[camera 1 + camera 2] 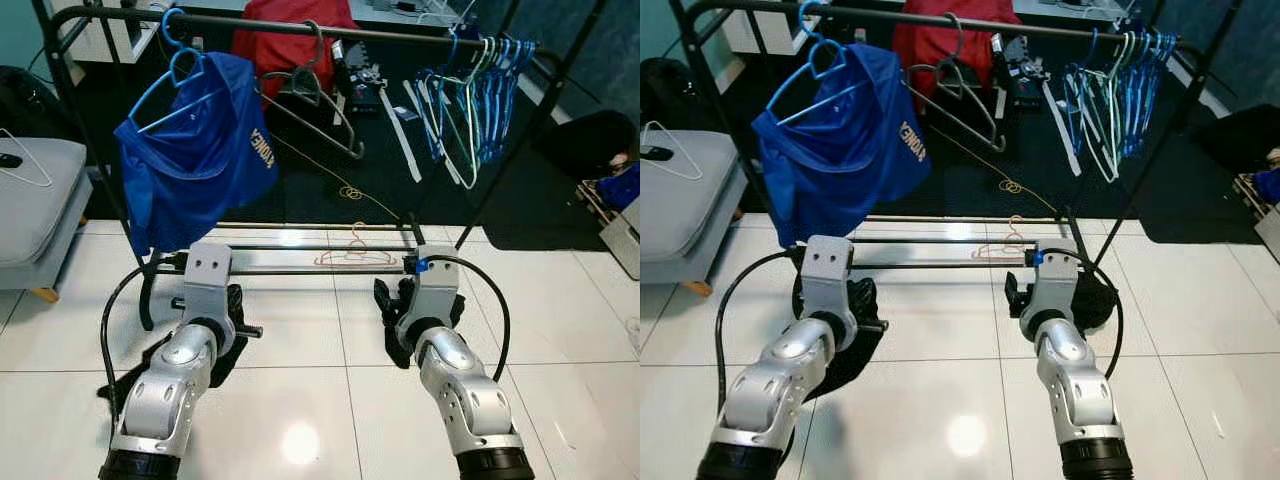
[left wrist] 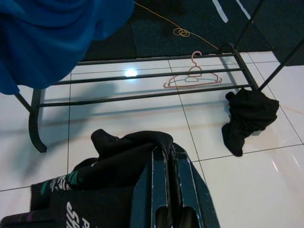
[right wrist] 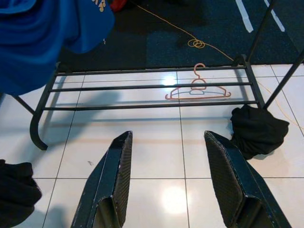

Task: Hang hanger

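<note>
1. So, the robot stands in front of a black clothes rack (image 1: 300, 27) on a shiny white tile floor (image 1: 330, 400).
2. A pink hanger (image 3: 197, 90) lies flat on the floor under the low bars at the bottom of the rack, near its right end. Nothing holds it.
3. The right gripper (image 3: 173, 183) is low over the tiles, just in front of those low bars. Its two black fingers (image 3: 116, 175) are spread wide apart w/ only floor between them. It isn't touching the pink hanger.
4. The left gripper (image 2: 166, 190) is low too, on the left side. Its fingers are pressed tight together. A black cloth w/ white letters (image 2: 109, 175) lies bunched around and under them, but I can't tell if they pinch it.
5. A blue shirt (image 1: 195, 150) hangs on a blue hanger (image 1: 180, 75) at the left end of the top bar, tilted.
6. A grey hanger (image 1: 315, 95) hangs near the middle of the bar, w/ nothing on it.
7. A bunch of blue and white hangers (image 1: 475, 95) hangs at the right end.
8. Another black cloth (image 3: 259, 130) sits on the floor by the rack's right leg.
9. A grey seat (image 1: 35, 210) stands to the left, w/ a white hanger (image 1: 30, 165) lying on it.
10. A thin yellow cord (image 1: 340, 180) runs over the dark carpet behind the rack.
</note>
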`<state>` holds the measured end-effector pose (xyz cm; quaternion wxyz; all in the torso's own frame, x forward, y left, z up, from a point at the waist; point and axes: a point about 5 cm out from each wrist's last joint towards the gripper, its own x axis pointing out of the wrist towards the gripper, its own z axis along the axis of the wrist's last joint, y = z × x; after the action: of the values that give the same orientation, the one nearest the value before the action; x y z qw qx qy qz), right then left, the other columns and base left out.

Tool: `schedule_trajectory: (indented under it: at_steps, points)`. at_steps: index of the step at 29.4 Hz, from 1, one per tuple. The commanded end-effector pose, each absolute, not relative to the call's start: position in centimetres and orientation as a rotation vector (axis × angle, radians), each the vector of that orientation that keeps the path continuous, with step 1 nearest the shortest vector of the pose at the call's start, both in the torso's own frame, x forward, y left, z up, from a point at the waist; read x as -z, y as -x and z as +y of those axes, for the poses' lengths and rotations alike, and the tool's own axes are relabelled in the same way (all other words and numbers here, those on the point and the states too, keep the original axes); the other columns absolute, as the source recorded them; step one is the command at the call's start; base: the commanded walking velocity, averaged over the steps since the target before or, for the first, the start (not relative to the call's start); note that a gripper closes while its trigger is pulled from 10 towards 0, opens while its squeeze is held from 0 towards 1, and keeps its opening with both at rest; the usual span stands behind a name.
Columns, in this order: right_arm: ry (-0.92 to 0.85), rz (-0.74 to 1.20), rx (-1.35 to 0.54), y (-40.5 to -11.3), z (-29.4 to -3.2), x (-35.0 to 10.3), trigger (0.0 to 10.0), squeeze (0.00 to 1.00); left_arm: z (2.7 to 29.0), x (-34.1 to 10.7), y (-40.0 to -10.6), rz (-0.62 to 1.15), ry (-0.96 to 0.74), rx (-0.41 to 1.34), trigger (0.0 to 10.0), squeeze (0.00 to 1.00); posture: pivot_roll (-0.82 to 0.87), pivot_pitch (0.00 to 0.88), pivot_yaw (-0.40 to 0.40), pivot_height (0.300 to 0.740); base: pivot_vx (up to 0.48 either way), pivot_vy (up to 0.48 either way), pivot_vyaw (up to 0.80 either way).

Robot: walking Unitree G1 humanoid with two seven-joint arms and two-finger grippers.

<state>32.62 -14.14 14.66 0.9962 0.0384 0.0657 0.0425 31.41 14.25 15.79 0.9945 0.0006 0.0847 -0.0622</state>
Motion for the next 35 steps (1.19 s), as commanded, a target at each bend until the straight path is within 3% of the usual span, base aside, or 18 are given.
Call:
schedule_trajectory:
  at_steps: [1,13,35]
  points:
    - [-0.092,0.138,-0.081,-32.41,-14.40,-14.58,10.0,0.00,14.22,-16.20,-31.44,0.139,0.015,0.127,10.0,0.00,-0.07,0.219,-0.095,0.740,0.000,0.000,0.00]
    - [-0.096,0.136,-0.084,-32.47,-14.41,-14.77,10.0,0.00,14.33,-16.32,-31.36,0.123,0.042,0.121,10.0,0.00,-0.07,0.217,-0.099,0.740,0.064,0.000,0.00]
    - [-0.025,0.127,-0.096,-32.48,-14.33,-14.93,10.0,0.00,14.33,-16.45,-31.29,0.108,0.063,0.130,10.0,0.00,-0.07,0.197,-0.098,0.740,0.373,0.000,0.00]
